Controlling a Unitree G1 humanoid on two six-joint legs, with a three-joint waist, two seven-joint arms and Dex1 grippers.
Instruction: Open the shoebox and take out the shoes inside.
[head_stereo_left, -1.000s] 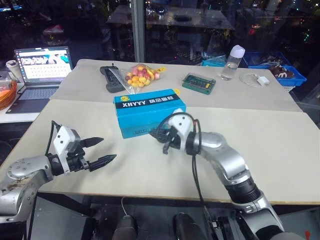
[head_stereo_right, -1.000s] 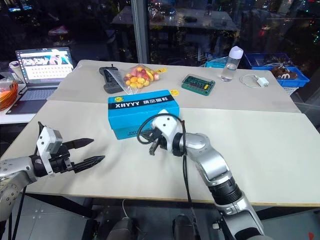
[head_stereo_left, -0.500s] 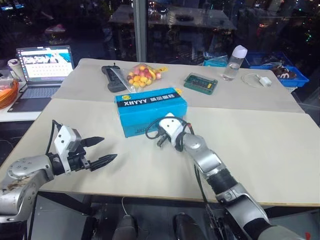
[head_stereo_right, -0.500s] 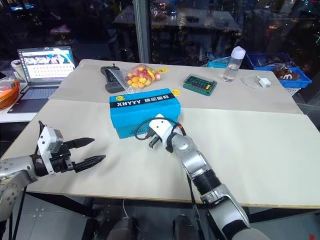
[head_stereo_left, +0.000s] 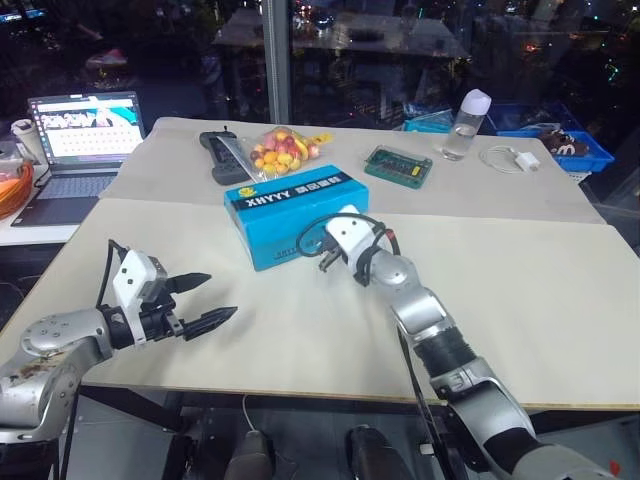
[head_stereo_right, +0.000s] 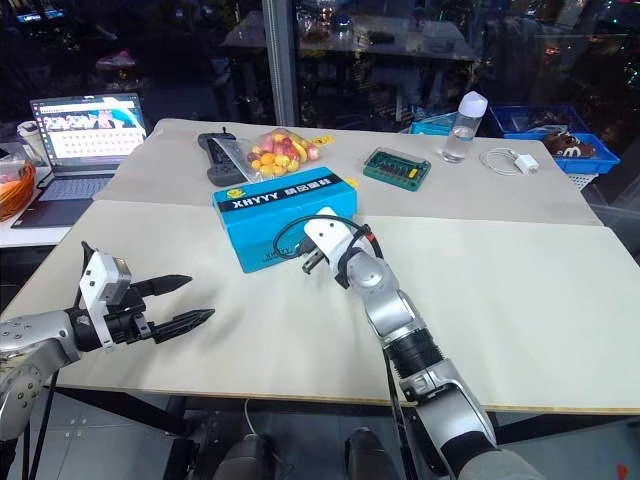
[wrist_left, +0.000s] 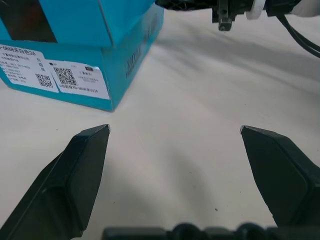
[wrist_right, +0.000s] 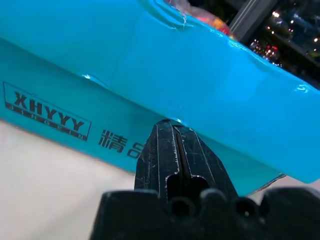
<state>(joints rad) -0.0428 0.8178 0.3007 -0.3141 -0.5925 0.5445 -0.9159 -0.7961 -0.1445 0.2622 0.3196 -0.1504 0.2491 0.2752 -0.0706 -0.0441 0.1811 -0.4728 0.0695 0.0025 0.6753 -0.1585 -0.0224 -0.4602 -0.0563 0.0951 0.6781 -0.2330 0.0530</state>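
The bright blue shoebox (head_stereo_left: 290, 205) lies on the table with its lid down, skewed so that its right end points away from me. The shoes are hidden inside it. My right gripper (head_stereo_left: 324, 262) is shut, and its joined fingertips (wrist_right: 170, 131) press against the box's front wall beside the "XHYYY" lettering. Off to the box's left, my left gripper (head_stereo_left: 212, 300) hovers low over the table, open and with nothing in it. The left wrist view shows the box's labelled end (wrist_left: 75, 80) ahead of the open fingers (wrist_left: 85, 165).
Behind the box are a clear bag of fruit (head_stereo_left: 282, 150), a black controller (head_stereo_left: 222, 158), a green case (head_stereo_left: 398, 165), a water bottle (head_stereo_left: 465, 125) and a white charger cable (head_stereo_left: 515, 160). A laptop (head_stereo_left: 85, 130) stands far left, blue bins (head_stereo_left: 560, 145) far right.
My right gripper has pushed forward against the box's front, and the box's right end has swung away from me. The left gripper has stayed where it was.
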